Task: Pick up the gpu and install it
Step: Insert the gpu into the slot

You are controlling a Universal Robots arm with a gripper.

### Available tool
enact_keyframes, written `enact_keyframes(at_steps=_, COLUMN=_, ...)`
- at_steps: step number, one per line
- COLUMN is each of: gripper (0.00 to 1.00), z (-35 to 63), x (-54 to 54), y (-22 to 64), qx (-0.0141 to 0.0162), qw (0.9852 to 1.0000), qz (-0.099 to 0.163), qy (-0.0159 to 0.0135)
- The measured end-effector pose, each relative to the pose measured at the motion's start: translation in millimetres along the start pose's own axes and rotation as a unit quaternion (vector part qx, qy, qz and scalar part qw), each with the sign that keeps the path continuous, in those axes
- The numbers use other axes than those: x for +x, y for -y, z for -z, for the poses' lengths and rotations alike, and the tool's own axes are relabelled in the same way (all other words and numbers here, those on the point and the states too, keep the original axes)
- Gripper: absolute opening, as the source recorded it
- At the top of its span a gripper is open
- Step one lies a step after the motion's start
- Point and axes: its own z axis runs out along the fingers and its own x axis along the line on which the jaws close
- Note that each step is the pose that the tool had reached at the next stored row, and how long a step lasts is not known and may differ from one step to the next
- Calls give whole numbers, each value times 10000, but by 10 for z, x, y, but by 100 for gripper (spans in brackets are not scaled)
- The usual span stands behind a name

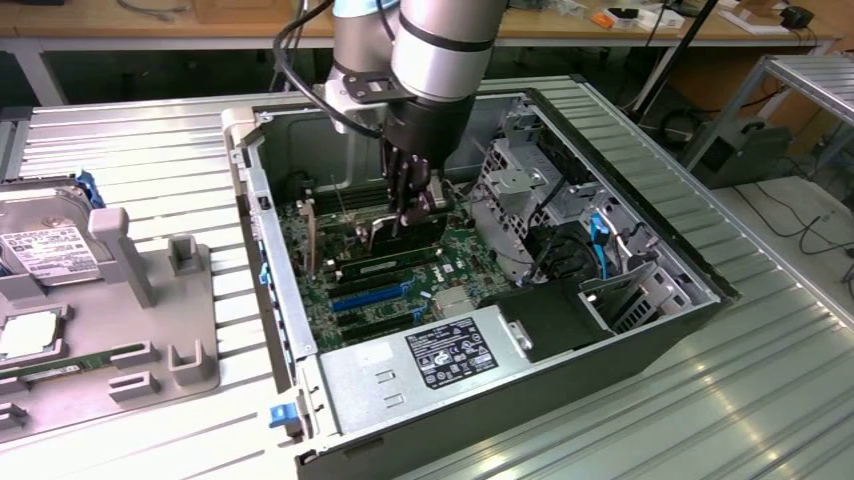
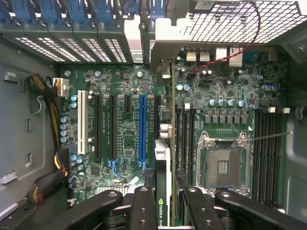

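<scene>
The open computer case lies on its side with the motherboard facing up. My gripper reaches down into it, opening around the gpu. The thin black card stands on edge just above the board, its pale bracket strip toward the case's rear wall. In the wrist view the gpu runs edge-on between my gripper's black fingers, with its bracket up at the slot openings. It sits right beside the long blue slot. Whether it is seated in a slot cannot be told.
A grey fixture at the exterior view's left holds a hard drive and a green memory stick. Inside the case are the power supply, a metal drive cage, cable bundles and the bare CPU socket.
</scene>
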Motion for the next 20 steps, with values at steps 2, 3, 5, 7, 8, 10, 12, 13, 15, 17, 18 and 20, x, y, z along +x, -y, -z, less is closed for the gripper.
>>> enact_keyframes(at_steps=2, gripper=27, z=-12, x=0, y=1, qx=0, qw=10000, qz=0, qy=0)
enact_keyframes(at_steps=3, gripper=27, z=-16, x=0, y=1, qx=0, qw=10000, qz=0, qy=0)
enact_keyframes(at_steps=5, gripper=27, z=-22, x=0, y=1, qx=0, qw=10000, qz=0, qy=0)
enact_keyframes(at_steps=7, gripper=27, z=-33, x=0, y=1, qx=0, qw=10000, qz=0, qy=0)
enact_keyframes(at_steps=8, gripper=27, z=-37, x=0, y=1, qx=0, qw=10000, qz=0, qy=0)
enact_keyframes(at_steps=10, gripper=27, z=-38, x=1, y=1, qx=-1, qw=10000, qz=0, qy=-1)
enact_keyframes(at_steps=12, gripper=27, z=-39, x=0, y=1, qx=0, qw=10000, qz=0, qy=0)
enact_keyframes(at_steps=13, gripper=27, z=-39, x=0, y=1, qx=0, qw=10000, qz=0, qy=0)
enact_keyframes(at_steps=15, gripper=27, z=-39, x=0, y=1, qx=0, qw=10000, qz=0, qy=0)
enact_keyframes(at_steps=17, gripper=27, z=-39, x=0, y=1, qx=0, qw=10000, qz=0, qy=0)
enact_keyframes(at_steps=18, gripper=27, z=-42, x=0, y=2, qx=0, qw=10000, qz=0, qy=0)
enact_keyframes(at_steps=20, gripper=27, z=-66, x=1, y=2, qx=1, qw=10000, qz=0, qy=0)
